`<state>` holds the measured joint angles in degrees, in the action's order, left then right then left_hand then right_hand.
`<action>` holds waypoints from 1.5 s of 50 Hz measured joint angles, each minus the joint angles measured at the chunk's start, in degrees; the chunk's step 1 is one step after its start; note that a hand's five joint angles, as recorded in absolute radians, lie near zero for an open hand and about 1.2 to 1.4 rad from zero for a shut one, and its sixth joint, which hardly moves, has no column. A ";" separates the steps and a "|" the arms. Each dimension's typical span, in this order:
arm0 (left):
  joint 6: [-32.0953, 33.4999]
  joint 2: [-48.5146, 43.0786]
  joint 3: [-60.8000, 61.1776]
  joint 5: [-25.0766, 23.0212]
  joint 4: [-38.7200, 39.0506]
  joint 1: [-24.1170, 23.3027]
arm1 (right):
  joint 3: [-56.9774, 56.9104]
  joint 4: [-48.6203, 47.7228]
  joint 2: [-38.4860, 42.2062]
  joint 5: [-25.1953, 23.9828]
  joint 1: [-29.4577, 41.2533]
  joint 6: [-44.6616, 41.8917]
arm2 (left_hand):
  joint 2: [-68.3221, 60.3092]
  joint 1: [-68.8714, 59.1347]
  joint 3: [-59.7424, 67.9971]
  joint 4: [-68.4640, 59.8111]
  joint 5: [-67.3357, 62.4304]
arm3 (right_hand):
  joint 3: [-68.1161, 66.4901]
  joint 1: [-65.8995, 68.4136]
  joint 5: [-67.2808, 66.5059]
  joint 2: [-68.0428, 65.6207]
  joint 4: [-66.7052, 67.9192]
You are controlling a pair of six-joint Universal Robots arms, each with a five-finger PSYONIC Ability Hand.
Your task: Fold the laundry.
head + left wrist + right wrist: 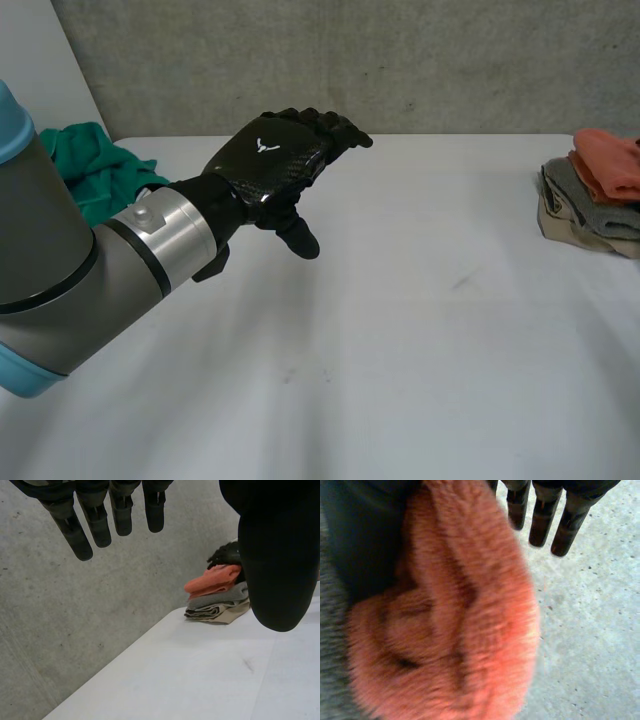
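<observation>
The orange cloth [610, 160] looks stacked at three o'clock, your right hand [541, 522] straight-fingered over it; your left hand [270, 160] hovers open. Next, take the green cloth [90, 170] at nine o'clock.

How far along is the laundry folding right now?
Done: at the right edge of the table, an orange cloth lies folded on a grey cloth and a beige cloth. In hand: nothing is gripped. The right robot hand is open over the orange cloth, and the left robot hand hovers open above the table. Left: the green cloth lies crumpled at the far left corner.
</observation>
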<state>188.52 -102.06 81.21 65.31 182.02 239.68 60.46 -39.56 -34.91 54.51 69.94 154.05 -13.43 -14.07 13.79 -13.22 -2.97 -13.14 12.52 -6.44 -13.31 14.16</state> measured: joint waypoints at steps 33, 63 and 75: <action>-3.09 5.45 -1.05 12.13 11.18 5.47 | 22.11 6.41 -44.01 20.15 9.50 3.70 | -0.15 -0.18 0.14 -0.21 -0.39 | 0.97 -0.25 2.60 0.51 -0.39; 17.45 -44.54 -31.25 0.05 14.83 40.91 | 49.81 16.66 -38.25 5.91 33.77 -6.98 | -6.89 -6.26 6.44 -7.20 -7.79 | 1.08 -0.26 2.66 0.51 -0.40; 17.40 -49.03 -35.94 0.96 15.23 39.87 | 49.72 15.99 -36.71 5.63 33.66 -6.50 | -50.69 -51.09 48.73 -51.51 -48.59 | 1.08 -0.26 2.66 0.51 -0.40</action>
<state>205.93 -151.10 45.28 66.27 197.26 279.54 110.18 -23.57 -71.61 60.14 103.60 147.55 -64.12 -65.16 62.52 -64.73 -51.56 -12.06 12.26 -3.78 -12.80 13.76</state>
